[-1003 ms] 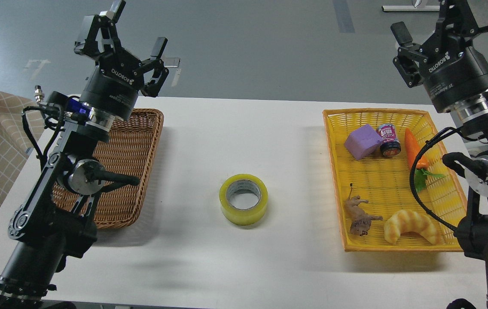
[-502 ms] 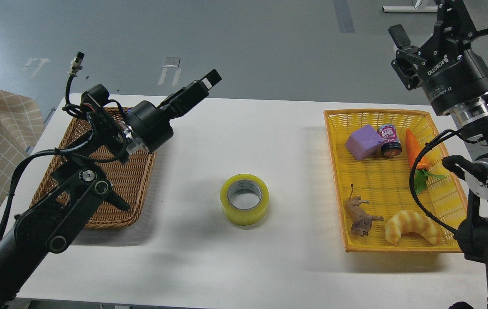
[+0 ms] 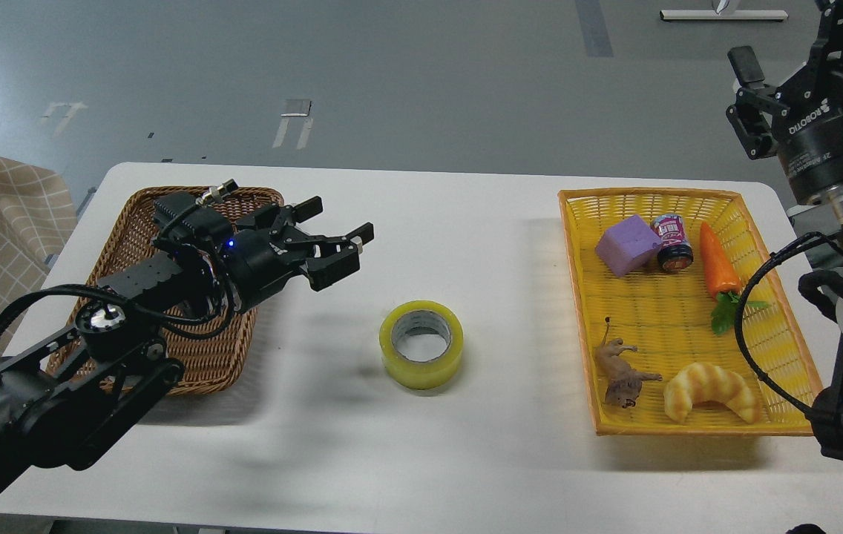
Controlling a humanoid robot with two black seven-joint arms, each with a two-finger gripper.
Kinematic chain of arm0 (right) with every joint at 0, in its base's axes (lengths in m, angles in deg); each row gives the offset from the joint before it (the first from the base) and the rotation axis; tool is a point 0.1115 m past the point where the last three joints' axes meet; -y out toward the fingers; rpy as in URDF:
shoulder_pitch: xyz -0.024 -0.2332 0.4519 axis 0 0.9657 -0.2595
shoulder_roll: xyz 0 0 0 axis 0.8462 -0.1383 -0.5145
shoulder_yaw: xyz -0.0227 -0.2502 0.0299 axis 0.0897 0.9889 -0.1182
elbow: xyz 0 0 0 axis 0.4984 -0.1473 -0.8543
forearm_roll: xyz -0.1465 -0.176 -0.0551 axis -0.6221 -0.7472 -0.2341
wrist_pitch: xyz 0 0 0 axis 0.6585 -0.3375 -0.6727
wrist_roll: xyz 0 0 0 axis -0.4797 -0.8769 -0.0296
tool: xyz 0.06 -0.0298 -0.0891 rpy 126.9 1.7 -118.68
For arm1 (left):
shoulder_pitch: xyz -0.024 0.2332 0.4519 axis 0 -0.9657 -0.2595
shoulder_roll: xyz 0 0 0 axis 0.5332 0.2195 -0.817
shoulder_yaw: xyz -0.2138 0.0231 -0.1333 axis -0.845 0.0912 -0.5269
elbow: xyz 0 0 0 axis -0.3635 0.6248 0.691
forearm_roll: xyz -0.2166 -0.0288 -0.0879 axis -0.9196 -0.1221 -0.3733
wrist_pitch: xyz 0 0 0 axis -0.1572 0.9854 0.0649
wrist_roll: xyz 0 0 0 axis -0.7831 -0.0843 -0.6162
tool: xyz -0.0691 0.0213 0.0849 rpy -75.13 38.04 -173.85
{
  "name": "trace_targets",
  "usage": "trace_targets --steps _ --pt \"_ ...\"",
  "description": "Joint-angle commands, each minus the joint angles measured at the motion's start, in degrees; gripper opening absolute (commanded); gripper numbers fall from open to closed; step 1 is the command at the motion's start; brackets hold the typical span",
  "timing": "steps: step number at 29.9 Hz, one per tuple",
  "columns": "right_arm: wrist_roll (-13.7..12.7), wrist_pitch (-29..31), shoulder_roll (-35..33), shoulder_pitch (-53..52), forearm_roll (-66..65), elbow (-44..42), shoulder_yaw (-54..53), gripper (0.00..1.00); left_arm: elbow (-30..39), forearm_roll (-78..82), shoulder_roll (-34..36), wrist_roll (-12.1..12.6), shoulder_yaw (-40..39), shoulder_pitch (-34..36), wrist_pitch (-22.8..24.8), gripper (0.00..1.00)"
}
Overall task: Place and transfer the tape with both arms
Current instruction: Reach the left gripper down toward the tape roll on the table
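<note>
The yellow tape roll (image 3: 421,343) lies flat on the white table (image 3: 421,460), near the middle, its grey-white core facing up. My left gripper (image 3: 336,233) is open and empty, pointing right, above the table up and to the left of the tape. My right gripper (image 3: 785,52) is raised high at the far right, beyond the table's back edge, open and empty; its upper finger is cut off by the frame's top.
A brown wicker basket (image 3: 132,297) stands at the left under my left arm. A yellow basket (image 3: 763,319) at the right holds a purple block (image 3: 627,245), a small can (image 3: 672,241), a carrot (image 3: 718,261), a toy animal (image 3: 618,371) and a croissant toy (image 3: 711,391).
My left arm has swung down and right from a raised pose over the brown basket toward the tape. My right gripper has shifted to the right. The tape has not moved.
</note>
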Motion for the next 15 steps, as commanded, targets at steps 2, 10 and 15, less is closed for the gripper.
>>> trace_targets --steps 2,10,15 --pt "-0.4 -0.02 0.0 -1.0 -0.01 0.61 -0.14 0.99 -1.14 -0.01 -0.12 0.01 5.75 0.44 -3.38 0.98" --pt "-0.75 1.13 0.0 -2.23 0.25 0.17 2.4 0.99 -4.83 -0.01 -3.9 0.01 6.01 1.05 -3.56 0.98" --pt "-0.75 1.13 0.0 -2.58 0.25 0.17 3.55 0.99 -6.5 -0.01 -5.74 0.27 6.1 1.23 -4.18 0.98"
